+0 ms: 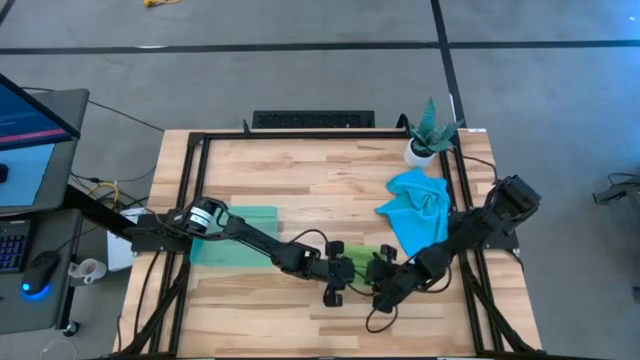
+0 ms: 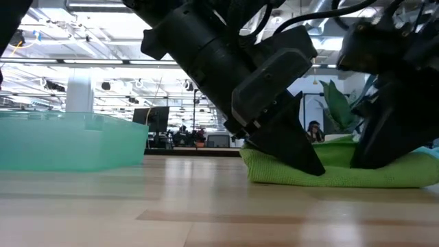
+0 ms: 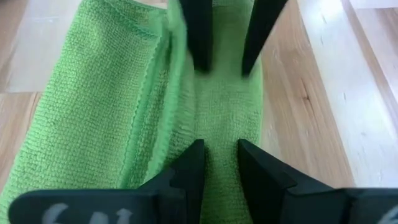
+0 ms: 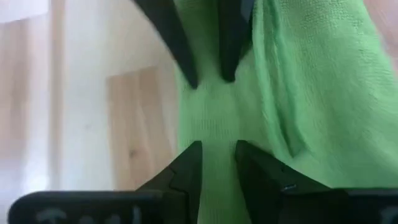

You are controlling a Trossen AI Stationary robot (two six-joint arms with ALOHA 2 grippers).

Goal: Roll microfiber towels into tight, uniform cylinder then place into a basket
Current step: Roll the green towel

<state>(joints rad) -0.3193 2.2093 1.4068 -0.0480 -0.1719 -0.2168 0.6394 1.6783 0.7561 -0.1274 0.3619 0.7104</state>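
- Cloth first: the lime green towel (image 1: 362, 253) lies folded flat into a narrow strip on the wooden table (image 1: 300, 170), at the near-centre of the board, directly under both sets of fingers.
- Its long axis, as far as the wrist views show, runs along the line joining the two grippers, so each arm looks down the strip toward the other; the overhead view hides too much of it to confirm.
- The left gripper (image 3: 216, 155) stands tips-down on the towel with its fingers set slightly apart; they press on the cloth, and no fold is visibly pinched between them.
- The right gripper (image 4: 217, 158) faces it from the other end, fingers likewise parted a little and resting on the green fabric, gripping nothing that I can make out.
- Both are equally near; neither has an advantage in reach.
- A raised fold runs lengthwise down the strip, which I judge is the edge any roll would start from.
- The sky blue towel (image 1: 418, 207) lies crumpled just behind the right arm, near the potted plant (image 1: 430, 135) at the far right corner.
- The basket (image 1: 236, 248) sits to the left, under the left arm's forearm, apart from the green towel.
- Bare wood shows in front of the towel, leaving room to roll toward the near edge.
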